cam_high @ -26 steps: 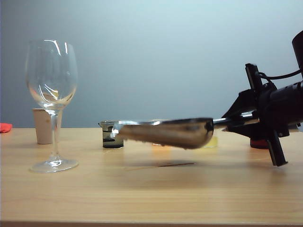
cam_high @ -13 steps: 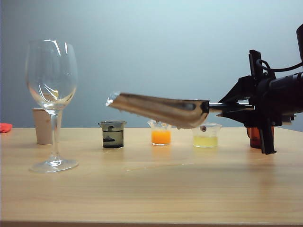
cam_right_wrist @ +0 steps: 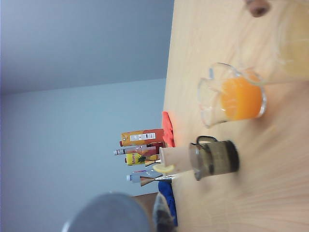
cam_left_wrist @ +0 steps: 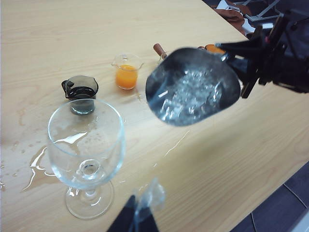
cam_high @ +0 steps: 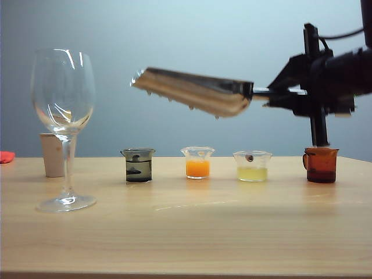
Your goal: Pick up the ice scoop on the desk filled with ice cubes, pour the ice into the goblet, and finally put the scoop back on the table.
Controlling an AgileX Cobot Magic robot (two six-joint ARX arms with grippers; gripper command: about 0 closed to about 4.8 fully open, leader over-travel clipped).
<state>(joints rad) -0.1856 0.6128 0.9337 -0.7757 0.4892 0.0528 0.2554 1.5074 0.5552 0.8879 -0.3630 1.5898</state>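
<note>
- Now, nearest the exterior camera stands the goblet (cam_high: 63,125), upright and empty on the desk (cam_high: 192,238) at about nine o'clock in that view; wet patches spread around its foot in the left wrist view.
- Above the desk, the ice scoop (cam_high: 195,91) hangs in the air, well clear of the wood, loaded with ice cubes (cam_left_wrist: 189,94) that show only from the left wrist camera.
- Its long axis runs nearly level from three o'clock to nine o'clock, mouth end toward the goblet and tipped slightly up, handle end back in the right gripper (cam_high: 285,96).
- The right gripper is clamped on the scoop handle, at two o'clock in the exterior view.
- So the goblet lies at nine o'clock from that claw, off the scoop's open end and well apart from it; I judge the carry must bring the lip over the rim before any tilt.
- The left gripper (cam_left_wrist: 137,217) hangs well above the desk; its fingers look close together, but I cannot tell for sure.
- Farthest back, a row of small beakers, dark (cam_high: 138,164), orange (cam_high: 197,162), pale yellow (cam_high: 252,165) and brown (cam_high: 320,164).
</note>
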